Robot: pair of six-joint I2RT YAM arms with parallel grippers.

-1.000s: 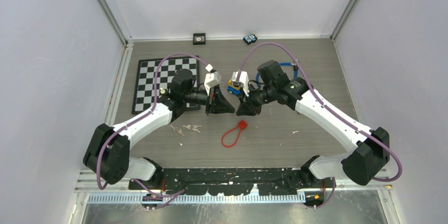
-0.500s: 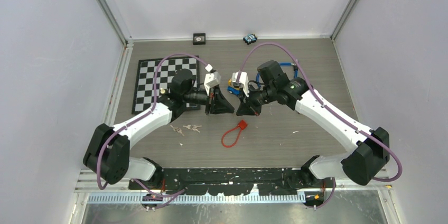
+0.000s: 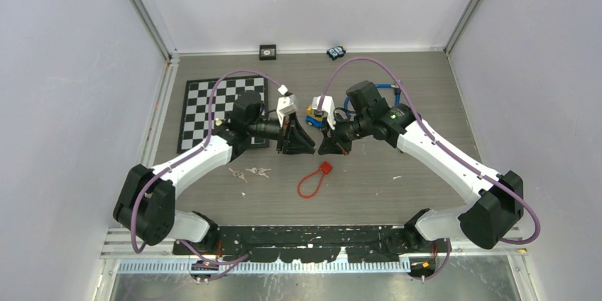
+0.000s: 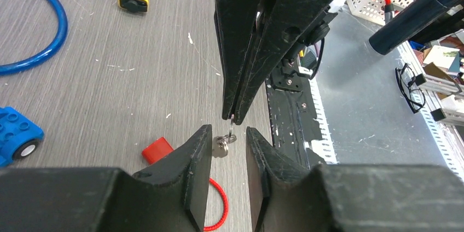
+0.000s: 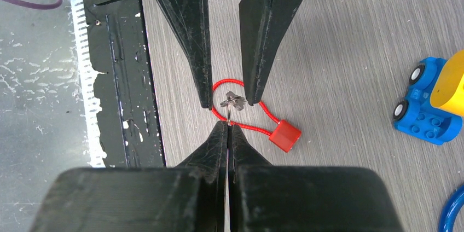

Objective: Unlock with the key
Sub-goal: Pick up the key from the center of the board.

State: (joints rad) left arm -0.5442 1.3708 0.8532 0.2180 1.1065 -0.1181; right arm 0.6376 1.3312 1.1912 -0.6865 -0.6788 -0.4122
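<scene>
My right gripper [image 5: 227,124] is shut on a thin metal ring, and a small silver key [image 5: 232,101] hangs from that ring above the table. My left gripper [image 4: 227,132] is open, its two fingers on either side of the key [image 4: 221,147] without closing on it. In the top view the two grippers meet tip to tip, left [image 3: 304,142] and right [image 3: 326,146]. The red cable lock [image 3: 316,177] lies on the table just below them. Its red body [image 5: 285,135] and its loop also show in the left wrist view [image 4: 157,149].
Spare keys [image 3: 255,172] lie left of the lock. A chessboard mat [image 3: 213,106] is at the back left. A blue and yellow toy car [image 3: 314,116] and a blue cable ring [image 3: 387,90] sit behind the grippers. Two small items [image 3: 267,51] [image 3: 336,52] rest at the back wall.
My left gripper has shifted slightly back and toward the right gripper, so its fingers now straddle the hanging key. The right arm has hardly moved.
</scene>
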